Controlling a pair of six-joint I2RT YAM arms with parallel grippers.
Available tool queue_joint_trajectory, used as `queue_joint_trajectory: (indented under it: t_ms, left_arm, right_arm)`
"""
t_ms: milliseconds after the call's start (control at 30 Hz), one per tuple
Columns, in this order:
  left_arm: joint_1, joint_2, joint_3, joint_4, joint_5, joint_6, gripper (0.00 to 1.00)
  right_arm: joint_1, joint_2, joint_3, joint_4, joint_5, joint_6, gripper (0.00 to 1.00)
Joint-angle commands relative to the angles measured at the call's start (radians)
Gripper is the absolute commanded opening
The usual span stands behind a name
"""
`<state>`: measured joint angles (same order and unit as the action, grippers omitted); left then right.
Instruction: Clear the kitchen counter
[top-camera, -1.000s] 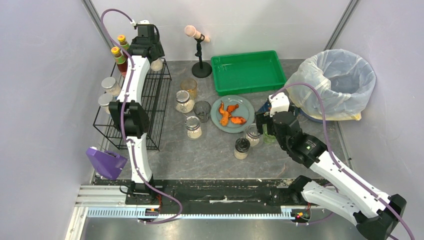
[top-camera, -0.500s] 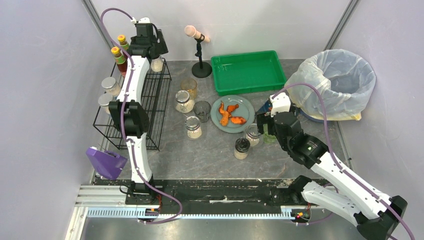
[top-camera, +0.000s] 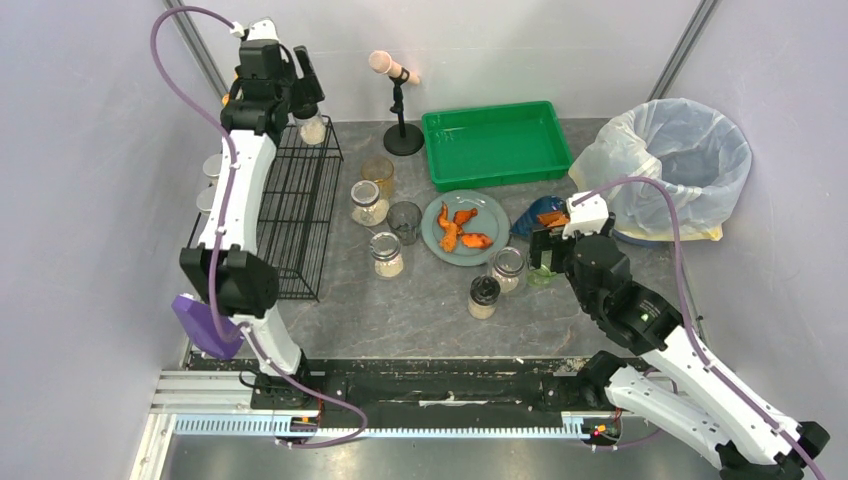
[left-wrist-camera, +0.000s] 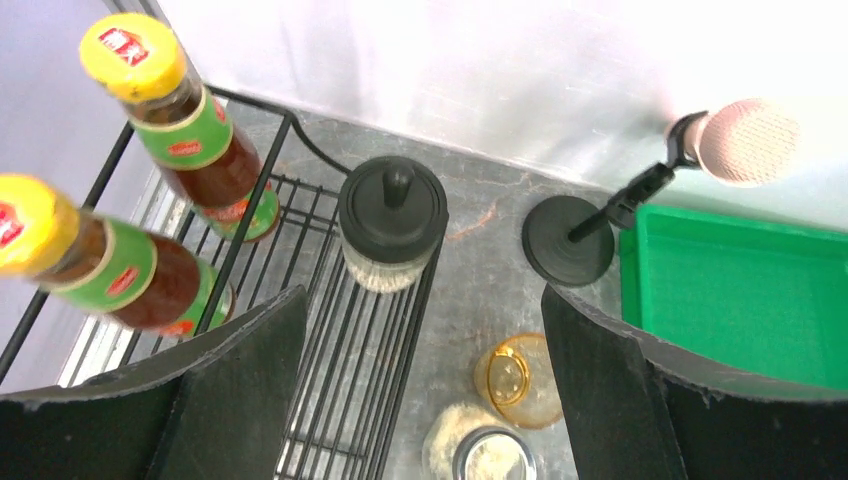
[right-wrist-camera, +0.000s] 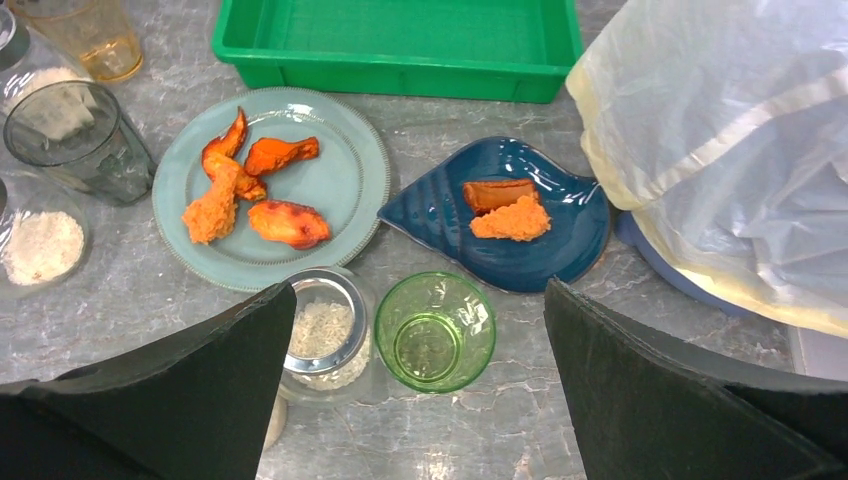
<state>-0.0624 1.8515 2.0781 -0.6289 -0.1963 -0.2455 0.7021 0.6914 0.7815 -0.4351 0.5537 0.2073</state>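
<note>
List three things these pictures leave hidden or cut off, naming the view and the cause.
Top external: sauce bottles hidden behind the left arm.
Top external: green glass mostly covered by the right gripper.
Left wrist: lowest jar cut off by the bottom edge.

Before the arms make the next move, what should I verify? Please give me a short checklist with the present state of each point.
1. Left gripper open: ok.
2. Black-lid jar upright on the rack, not gripped: ok.
3. Right gripper open: ok.
4. Green glass upright and empty: ok.
5. Free space around the glass: not ok, the rice jar stands very close beside it.
6. Counter cleared: not ok, the blue plate holds food.
</note>
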Motion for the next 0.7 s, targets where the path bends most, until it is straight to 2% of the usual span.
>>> queue_joint_trajectory:
  t_ms: [0,400,667]
  left_arm:
    - [-0.051,-0.141,-0.113,0.011,0.021,0.025,0.92]
    - [-0.447,-0.435,-0.498,0.074,0.092,0.112,0.92]
    - [-0.736,-0.552,-0.817,0.250,0.184,0.148,0.92]
  right_arm:
    - [-0.005,-0.056,-0.019,0.012,0.071,-0.019,0.98]
    - [-0.004,-0.213,-0.100,0.059,0.221,-0.029,0.98]
    - [-0.004,-0.294,-0.138,0.099,0.244,-0.069,0.98]
